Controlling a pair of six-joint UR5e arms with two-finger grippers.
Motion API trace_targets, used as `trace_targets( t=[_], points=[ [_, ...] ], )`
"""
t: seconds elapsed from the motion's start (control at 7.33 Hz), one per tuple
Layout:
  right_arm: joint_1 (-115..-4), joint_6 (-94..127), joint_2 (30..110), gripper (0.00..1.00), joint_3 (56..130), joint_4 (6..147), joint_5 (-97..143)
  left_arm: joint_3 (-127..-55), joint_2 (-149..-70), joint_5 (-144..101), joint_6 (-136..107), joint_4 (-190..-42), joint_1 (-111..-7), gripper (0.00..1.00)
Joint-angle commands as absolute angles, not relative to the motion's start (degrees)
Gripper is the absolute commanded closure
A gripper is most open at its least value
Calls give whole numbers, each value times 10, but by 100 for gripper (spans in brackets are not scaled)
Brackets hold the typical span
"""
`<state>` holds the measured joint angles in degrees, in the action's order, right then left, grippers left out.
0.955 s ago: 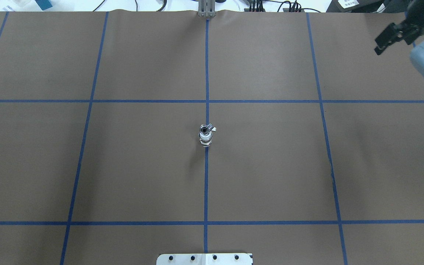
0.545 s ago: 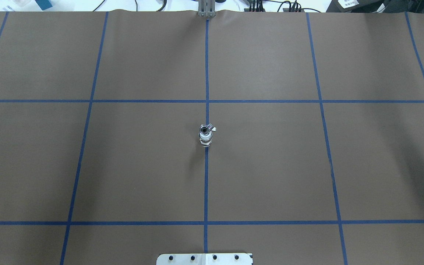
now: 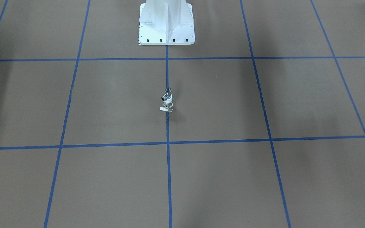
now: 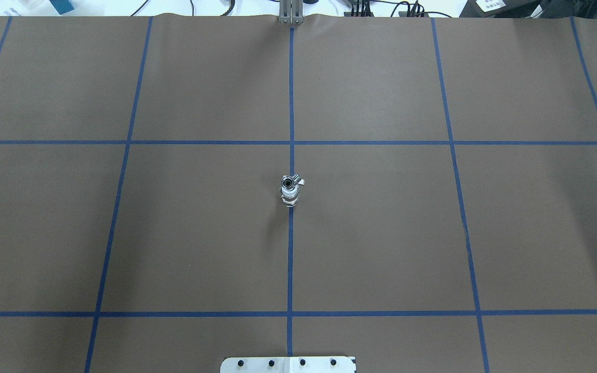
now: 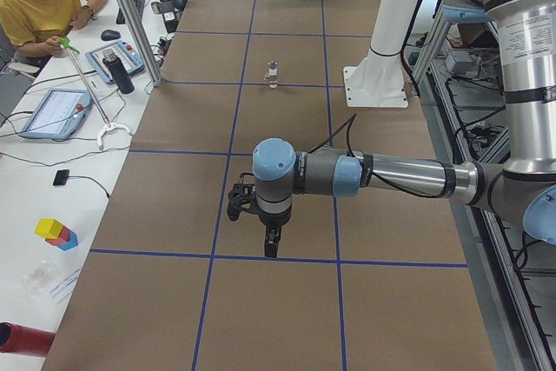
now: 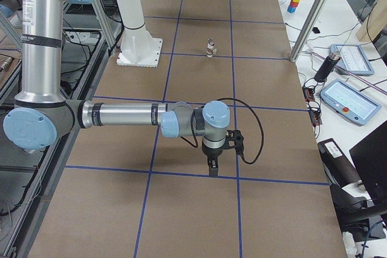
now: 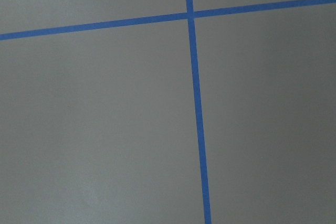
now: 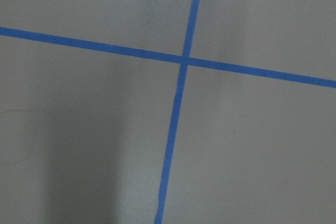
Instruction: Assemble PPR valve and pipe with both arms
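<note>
Overhead exterior: pipe point(image 4: 289, 182) sits atop the upright PPR valve point(image 4: 289, 196).

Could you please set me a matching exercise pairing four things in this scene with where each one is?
Things:
1. PPR valve
2. white pedestal
3. left claw
4. operator

Places:
A. beside the table, in a yellow shirt
B. upright on the centre tape line
C. over the table, pointing down
D. bolted down at the table's robot side

Pairs: 1-B, 2-D, 3-C, 4-A.
</note>
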<state>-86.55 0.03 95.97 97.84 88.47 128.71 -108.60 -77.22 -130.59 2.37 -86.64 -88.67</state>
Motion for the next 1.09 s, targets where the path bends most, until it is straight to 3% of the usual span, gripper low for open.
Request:
trace_targets(
  t=[0.0,0.95],
  points=[
    [-892,-32,940,0,979,935,1280,-1085,-772,-1304,24,-866,-887,0],
    [-890,-32,941,0,973,929,1268,-1086,-773,-1308,24,-866,-887,0]
  ],
)
